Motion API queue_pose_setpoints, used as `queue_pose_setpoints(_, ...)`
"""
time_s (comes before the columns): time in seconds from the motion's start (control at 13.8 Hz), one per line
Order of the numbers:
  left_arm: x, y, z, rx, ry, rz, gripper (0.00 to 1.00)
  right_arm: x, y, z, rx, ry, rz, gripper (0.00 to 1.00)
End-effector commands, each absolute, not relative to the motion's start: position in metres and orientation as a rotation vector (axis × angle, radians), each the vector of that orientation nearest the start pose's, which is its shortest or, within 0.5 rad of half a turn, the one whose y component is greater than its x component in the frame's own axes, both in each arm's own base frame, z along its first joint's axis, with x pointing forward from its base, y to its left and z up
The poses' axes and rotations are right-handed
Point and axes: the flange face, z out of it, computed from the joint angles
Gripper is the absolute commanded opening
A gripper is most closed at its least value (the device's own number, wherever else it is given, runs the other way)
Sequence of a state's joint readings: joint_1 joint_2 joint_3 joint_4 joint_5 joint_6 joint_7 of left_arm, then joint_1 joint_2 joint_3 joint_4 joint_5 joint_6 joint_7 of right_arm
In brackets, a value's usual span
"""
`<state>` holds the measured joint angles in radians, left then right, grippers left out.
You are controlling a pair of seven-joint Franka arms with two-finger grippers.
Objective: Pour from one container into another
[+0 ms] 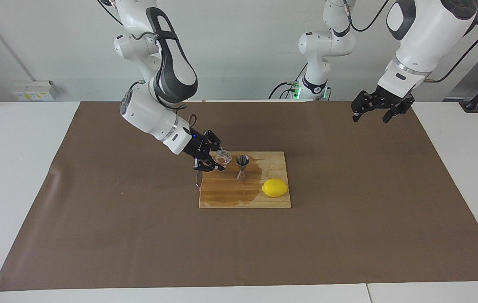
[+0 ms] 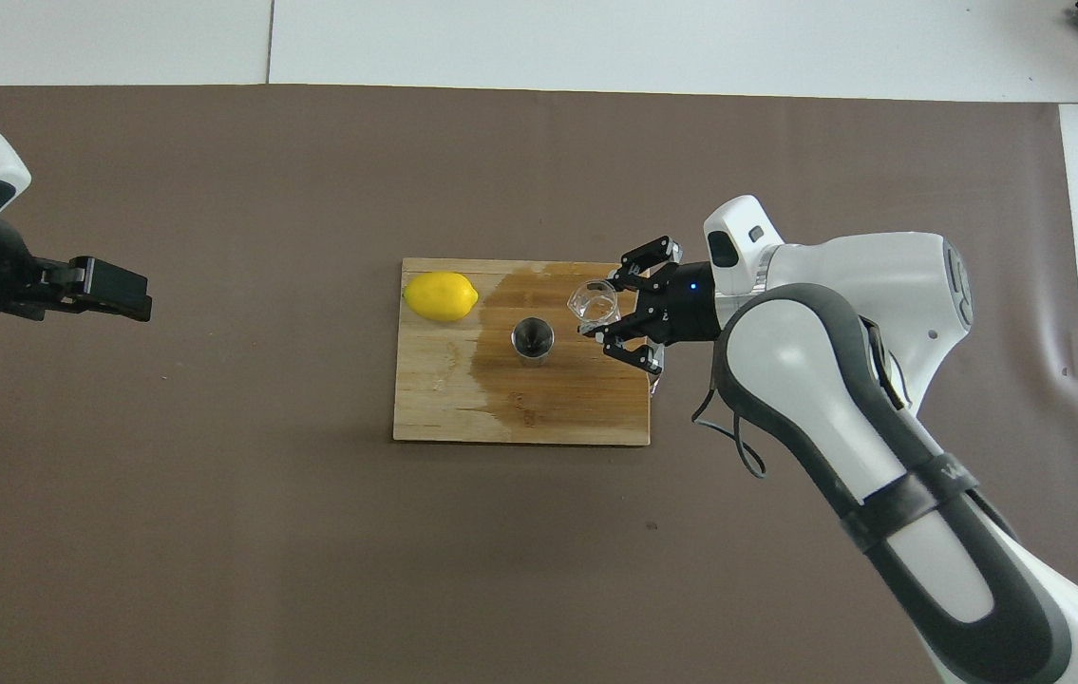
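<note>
My right gripper [image 1: 220, 160] [image 2: 597, 313] is shut on the small clear glass cup [image 1: 223, 158] [image 2: 593, 303] and holds it in the air over the wooden board [image 1: 226, 198] [image 2: 444, 399], just beside the steel jigger [image 1: 242, 166] [image 2: 532, 340]. The hourglass-shaped jigger stands upright in the middle of the board on a dark wet patch. Cup and jigger are close but apart. My left gripper [image 1: 371, 114] [image 2: 125, 296] hangs open and waits above the brown mat at the left arm's end of the table.
A yellow lemon [image 1: 274, 187] [image 2: 441, 295] lies on the board's corner toward the left arm's end, farther from the robots than the jigger. A brown mat [image 1: 137, 235] [image 2: 263, 532] covers the table under the board.
</note>
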<state>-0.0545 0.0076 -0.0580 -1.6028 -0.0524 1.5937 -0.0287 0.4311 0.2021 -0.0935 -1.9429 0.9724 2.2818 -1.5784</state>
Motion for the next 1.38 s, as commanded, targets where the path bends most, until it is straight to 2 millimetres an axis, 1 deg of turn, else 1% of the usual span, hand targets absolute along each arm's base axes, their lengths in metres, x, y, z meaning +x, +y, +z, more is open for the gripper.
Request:
queue_pose_setpoints(0.0,0.546,-0.066,0.61,-3.195,0.118,0.036,1.0,0.567,0.228,0.41,-2.034,-1.547,-0.67,0.0)
queue_pose_setpoints(0.22,0.546,-0.066,0.61,-3.195,0.118,0.036,1.0,0.565,0.235,0.414,-2.06,-1.56,-0.634,0.0)
queue_pose_setpoints(0.29,0.546,-0.066,0.61,-3.195,0.118,0.036,1.0,0.563,0.242,0.415,-2.064,-1.568,-0.62,0.0)
queue_pose_setpoints(0.43,0.546,-0.066,0.61,-3.195,0.118,0.036,1.0,0.564,0.243,0.418,-2.101,-1.557,-0.597,0.0)
queue_pose_setpoints(0.58,0.546,-0.066,0.61,-3.195,0.118,0.036,1.0,0.563,0.252,0.421,-2.147,-1.54,-0.567,0.0)
queue_pose_setpoints(0.72,0.546,-0.065,0.614,-3.196,0.116,0.026,1.0,0.564,0.252,0.421,-2.171,-1.522,-0.556,0.0)
queue_pose_setpoints(0.8,0.546,-0.063,0.614,-3.195,0.108,0.019,1.0,0.565,0.252,0.422,-2.186,-1.508,-0.561,0.0)
queue_pose_setpoints(0.94,0.546,-0.051,0.613,-3.184,0.079,0.033,1.0,0.566,0.253,0.423,-2.221,-1.491,-0.57,0.0)
queue_pose_setpoints(1.01,0.545,-0.048,0.614,-3.183,0.077,0.033,1.0,0.565,0.255,0.423,-2.234,-1.474,-0.564,0.0)
queue_pose_setpoints(1.16,0.546,-0.042,0.613,-3.182,0.067,0.035,1.0,0.562,0.265,0.421,-2.256,-1.479,-0.558,0.0)
queue_pose_setpoints(1.23,0.546,-0.042,0.613,-3.175,0.077,0.037,1.0,0.561,0.269,0.42,-2.262,-1.493,-0.55,0.0)
queue_pose_setpoints(1.3,0.545,-0.039,0.613,-3.147,0.096,0.037,1.0,0.56,0.271,0.42,-2.263,-1.514,-0.543,0.0)
